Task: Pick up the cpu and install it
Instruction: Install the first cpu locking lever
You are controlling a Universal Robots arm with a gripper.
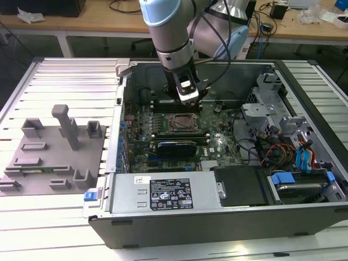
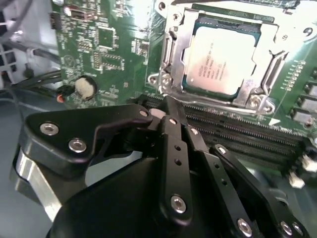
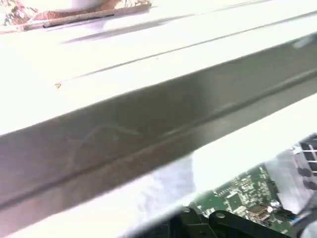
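Exterior view, near edge of the open computer case (image 1: 217, 217): the power supply (image 1: 163, 193) with its label lies along the case's near wall, and a drive bay with blue tabs (image 1: 296, 182) occupies the near corner at the exterior view's right. Outside the case, at the exterior view's left, a grey fixture block (image 1: 54, 155) rests on the slatted table (image 1: 70, 81).

Mid-case: the green motherboard (image 1: 217, 141) carries the metal-framed socket (image 1: 179, 124), with memory slots (image 1: 176, 147) just beside its near side.

In the second wrist view, the cpu (image 2: 221, 60) lies flat inside the socket frame (image 2: 168, 59), silver top facing up; the frame surrounds it on all sides. A round coin cell (image 2: 84, 87) sits on the board, well apart from the socket.

The gripper (image 1: 187, 97) hangs just beyond the socket's far edge, toward the case's far wall. In the second wrist view, its black fingers (image 2: 173, 134) meet at a single tip with nothing between them: clenched, empty, and apart from the cpu.

Far side: a wooden bench (image 1: 109, 22) runs behind the case
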